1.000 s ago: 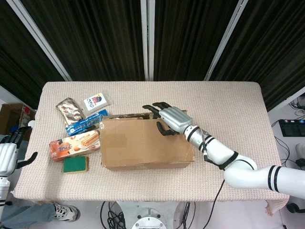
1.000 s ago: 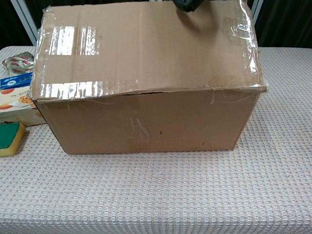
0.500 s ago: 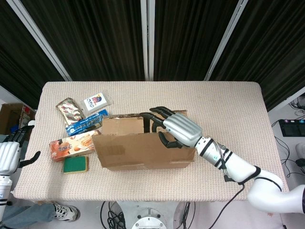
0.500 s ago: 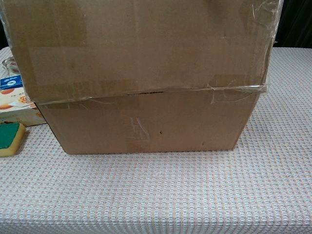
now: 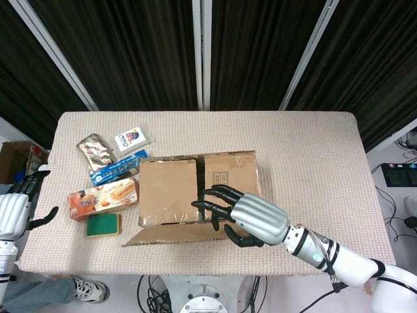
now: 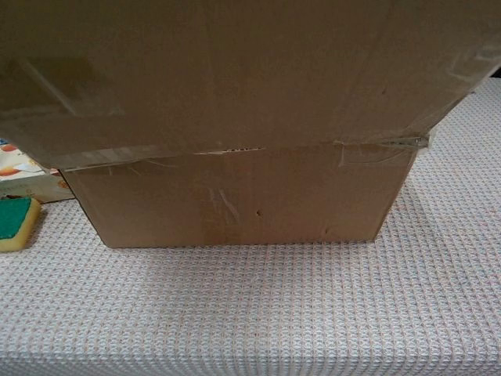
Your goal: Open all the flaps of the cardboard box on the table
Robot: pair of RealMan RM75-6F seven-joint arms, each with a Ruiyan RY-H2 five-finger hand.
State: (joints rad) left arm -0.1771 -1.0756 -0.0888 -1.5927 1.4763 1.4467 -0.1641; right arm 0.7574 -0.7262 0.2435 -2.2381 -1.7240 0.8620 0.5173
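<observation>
The cardboard box (image 5: 195, 189) stands mid-table. Its front flap (image 5: 163, 233) is folded outward toward me and, in the chest view, the same flap (image 6: 235, 70) fills the upper frame above the box's front wall (image 6: 235, 196). Two inner flaps, left (image 5: 168, 192) and right (image 5: 229, 173), lie flat over the top. My right hand (image 5: 251, 218) hovers over the front edge of the box, fingers spread and pointing left, nothing visibly held; contact with the flap cannot be told. My left hand (image 5: 14, 214) hangs off the table's left edge, fingers apart and empty.
Left of the box lie a wafer box (image 5: 103, 197), a green sponge (image 5: 103, 225), a blue packet (image 5: 117, 167), a red-and-white packet (image 5: 94, 150) and a white packet (image 5: 132, 140). The sponge (image 6: 16, 223) also shows at the chest view's left edge.
The front flap has swung up and over from closed to folded out toward me. My right hand drew back with it from the box's far side to its near edge.
</observation>
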